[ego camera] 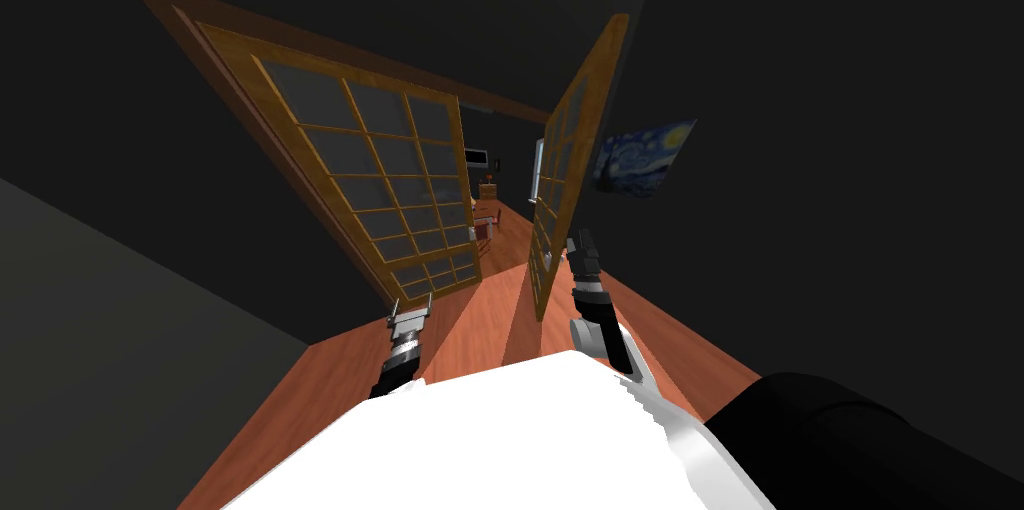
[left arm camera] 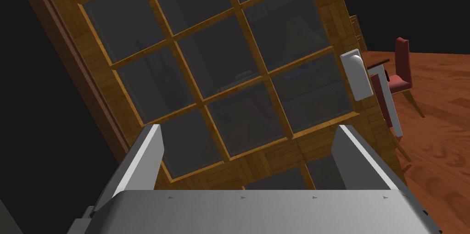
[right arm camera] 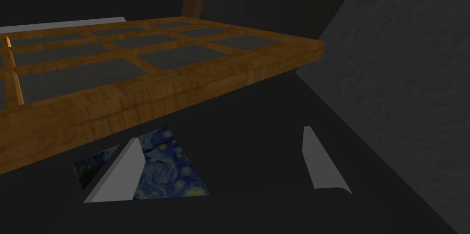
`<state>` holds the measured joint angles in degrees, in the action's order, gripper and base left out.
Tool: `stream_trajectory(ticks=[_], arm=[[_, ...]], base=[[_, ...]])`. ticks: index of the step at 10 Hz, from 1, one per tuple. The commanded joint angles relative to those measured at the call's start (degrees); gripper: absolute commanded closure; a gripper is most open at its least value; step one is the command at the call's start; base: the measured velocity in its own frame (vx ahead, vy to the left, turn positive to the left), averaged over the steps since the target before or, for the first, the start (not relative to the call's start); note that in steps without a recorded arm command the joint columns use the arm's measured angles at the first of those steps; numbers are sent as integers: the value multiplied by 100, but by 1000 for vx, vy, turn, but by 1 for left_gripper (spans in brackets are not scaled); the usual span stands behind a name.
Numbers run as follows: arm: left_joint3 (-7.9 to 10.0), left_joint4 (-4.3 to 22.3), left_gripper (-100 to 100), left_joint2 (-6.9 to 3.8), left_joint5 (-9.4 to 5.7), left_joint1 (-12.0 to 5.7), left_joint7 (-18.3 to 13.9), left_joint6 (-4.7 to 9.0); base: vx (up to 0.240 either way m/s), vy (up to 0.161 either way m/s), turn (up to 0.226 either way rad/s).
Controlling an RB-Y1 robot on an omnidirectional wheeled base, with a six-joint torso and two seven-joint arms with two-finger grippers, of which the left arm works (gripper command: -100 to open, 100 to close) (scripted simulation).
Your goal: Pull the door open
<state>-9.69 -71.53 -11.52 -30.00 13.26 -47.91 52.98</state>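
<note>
The right door leaf [ego camera: 565, 159], wooden with a grid of dark glass panes, stands swung well out of the frame towards me, seen nearly edge-on in the head view. The right gripper [ego camera: 583, 246] is just beside that leaf's free edge, low down; in the right wrist view its jaws stand wide with nothing between them, the leaf's wooden edge is close beside them, and a blue swirled painting [right arm camera: 172, 171] hangs on the dark wall beyond. The left door leaf [left arm camera: 206, 75] looks shut in the frame, with a white handle plate [left arm camera: 357, 74] at its free edge. The left gripper [left arm camera: 248, 162] hovers near its lower panes, jaws wide and empty, apart from the wood. Past the leaves lie a reddish wooden floor [ego camera: 290, 404] and red chairs [left arm camera: 401, 68]
</note>
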Motion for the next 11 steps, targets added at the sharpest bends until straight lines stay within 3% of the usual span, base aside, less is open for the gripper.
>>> stream_trajectory(ticks=[1,6,11], arm=[[-109,128,-100,45,-135,-1,-79,66],[-403,600,-100,196,-499,-85,-290,253],[-721,1046,-100,440,-864,-158,-453,418]], base=[[185,38,6],[180,5,4],[194,4,-3]])
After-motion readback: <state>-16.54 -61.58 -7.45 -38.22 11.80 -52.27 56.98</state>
